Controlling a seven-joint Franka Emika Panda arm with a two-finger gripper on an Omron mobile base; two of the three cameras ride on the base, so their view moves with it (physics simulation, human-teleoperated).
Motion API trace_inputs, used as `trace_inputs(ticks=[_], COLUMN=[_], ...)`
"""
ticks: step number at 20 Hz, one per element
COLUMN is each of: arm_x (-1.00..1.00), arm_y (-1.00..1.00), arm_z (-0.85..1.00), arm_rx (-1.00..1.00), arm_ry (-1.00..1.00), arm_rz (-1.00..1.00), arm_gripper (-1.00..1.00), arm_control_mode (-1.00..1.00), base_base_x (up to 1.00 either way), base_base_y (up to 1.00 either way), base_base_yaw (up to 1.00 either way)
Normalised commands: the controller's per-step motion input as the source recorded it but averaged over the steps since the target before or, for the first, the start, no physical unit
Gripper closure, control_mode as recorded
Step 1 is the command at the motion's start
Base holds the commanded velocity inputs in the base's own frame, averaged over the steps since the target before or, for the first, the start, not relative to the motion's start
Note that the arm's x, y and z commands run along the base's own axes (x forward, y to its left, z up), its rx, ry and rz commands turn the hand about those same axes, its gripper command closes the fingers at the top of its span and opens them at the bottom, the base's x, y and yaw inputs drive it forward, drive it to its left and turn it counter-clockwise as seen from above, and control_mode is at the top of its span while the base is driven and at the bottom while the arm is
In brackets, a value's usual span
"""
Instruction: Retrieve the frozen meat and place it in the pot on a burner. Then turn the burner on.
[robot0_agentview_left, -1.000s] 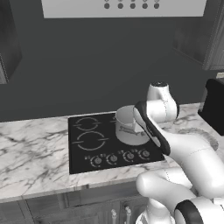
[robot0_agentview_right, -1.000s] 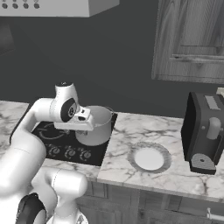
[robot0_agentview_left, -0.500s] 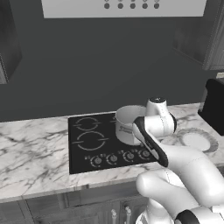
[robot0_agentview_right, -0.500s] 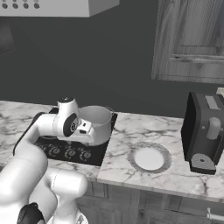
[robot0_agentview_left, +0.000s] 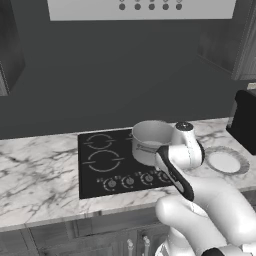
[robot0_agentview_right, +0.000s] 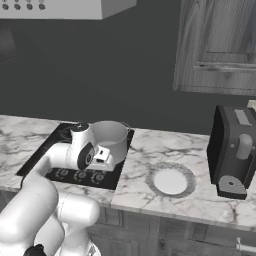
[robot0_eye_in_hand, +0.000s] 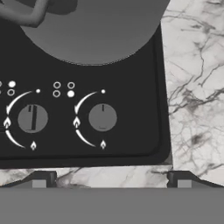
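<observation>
Pot (robot0_agentview_left: 150, 141), silver-grey and straight-sided, stood on the front right burner of a black cooktop (robot0_agentview_left: 105, 160) set into a marble counter (robot0_agentview_left: 35, 175) in the left base view. The white arm bent low in front of it, hiding the pot's right side. A white plate (robot0_agentview_left: 224, 161) lay on the counter to the right, near a dark appliance (robot0_agentview_left: 246, 120).

From the right base view, the pot (robot0_agentview_right: 109, 139) stood on the cooktop's (robot0_agentview_right: 45, 155) front right burner, the arm's wrist just in front of it, above the row of knobs. The plate (robot0_agentview_right: 170, 180) lay between the cooktop and a coffee machine (robot0_agentview_right: 234, 150).

In the hand view, the pot's grey wall (robot0_eye_in_hand: 98, 30) sat at the top, above two round knobs (robot0_eye_in_hand: 103, 117). The pincer (robot0_eye_in_hand: 111, 180) showed two tips set wide apart, holding nothing, above the counter edge. Frozen meat could not be made out.
</observation>
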Motion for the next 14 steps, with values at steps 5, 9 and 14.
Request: trace_inputs(ticks=[5,9,14], arm_x=[0.0,-0.04,-0.3], arm_y=[-0.12,0.0,0.0], arm_z=[-0.37,-0.35,-0.42], arm_rx=[0.0,0.0,0.0], arm_ry=[-0.1,-0.05,0.0], arm_rz=[0.0,-0.01,-0.04], arm_gripper=[-1.0,-1.0,-1.0], arm_control_mode=[-1.0,-1.0,-1.0], base_base_x=[0.0,0.0,0.0], base_base_y=[0.0,0.0,0.0], base_base_yaw=[0.0,0.0,0.0])
